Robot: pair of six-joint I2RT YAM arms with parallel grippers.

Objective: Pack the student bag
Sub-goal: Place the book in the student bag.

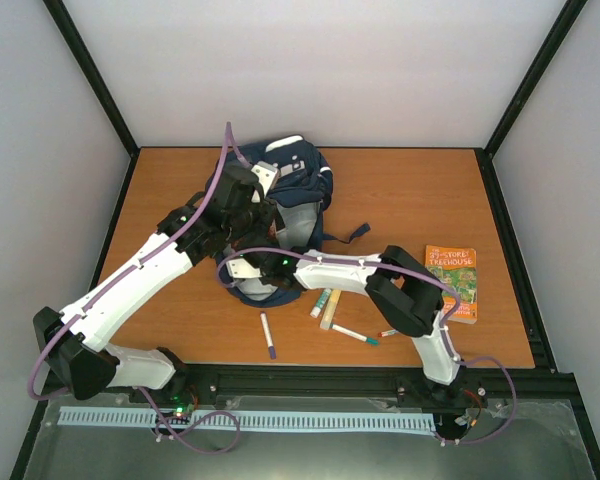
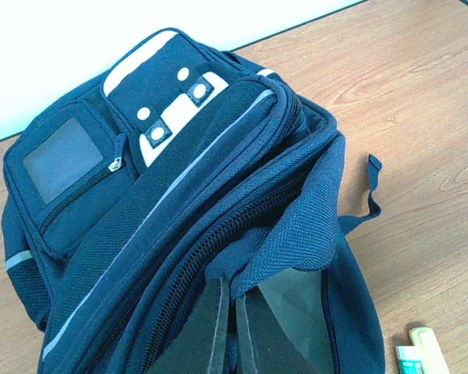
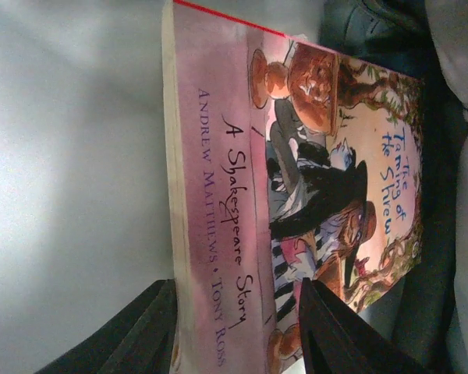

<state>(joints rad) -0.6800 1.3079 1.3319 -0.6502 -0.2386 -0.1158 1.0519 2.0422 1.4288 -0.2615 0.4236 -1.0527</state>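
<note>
One book (image 3: 296, 195) btwn R gripper (image 3: 234, 323) fingers, inside student bag (image 2: 164, 210).

The work surface is an orange-brown wood-grain table (image 1: 420, 190) with a black rail (image 1: 310, 378) along its near edge. Plain white panels form the back wall (image 1: 310, 70) and the side walls (image 1: 30, 200), joined at the corners by black frame struts (image 1: 90, 70). Lighting is even and diffuse, producing only soft shadows on the tabletop.

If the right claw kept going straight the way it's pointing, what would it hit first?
Most likely the paperback book, lying directly ahead of the right gripper, partly between its fingers, at the mouth of the student bag. Depth is unclear.
</note>
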